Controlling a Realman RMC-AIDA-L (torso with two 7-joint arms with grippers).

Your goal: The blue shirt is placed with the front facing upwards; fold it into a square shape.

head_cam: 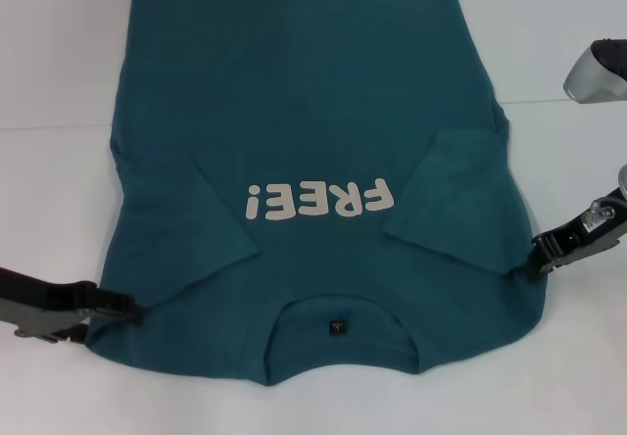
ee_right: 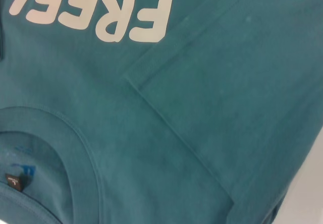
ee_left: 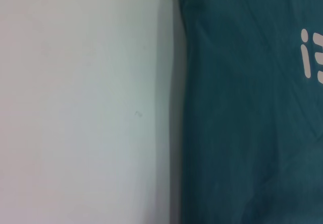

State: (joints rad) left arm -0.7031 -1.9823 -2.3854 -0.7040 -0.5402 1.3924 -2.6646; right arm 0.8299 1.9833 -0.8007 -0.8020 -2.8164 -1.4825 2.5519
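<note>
One blue shirt (head_cam: 313, 161) lay flat on the white table (head_cam: 59, 63), front up, its collar at the near edge and its hem at the far edge. Across the chest ran one line of white "FREE!" lettering (head_cam: 320, 201), upside down in the head view, and one small black neck label (head_cam: 336, 326) sat inside the collar opening. Both short sleeves were folded inward onto the body of the shirt, one flap on each side of the lettering, so two sleeve folds could be counted. Two grippers were at work. The left gripper (head_cam: 125, 305) lay low at the shirt's near left corner, its dark tip touching the cloth edge; whether it had pinched the fabric or merely rested against it could not be told. The right gripper (head_cam: 542, 251) sat at the shirt's right edge beside the folded sleeve, its tip against the cloth, and its grip could not be told either. The left wrist view showed the shirt's edge against the bare table; the right wrist view showed the lettering, collar and one folded sleeve.
</note>
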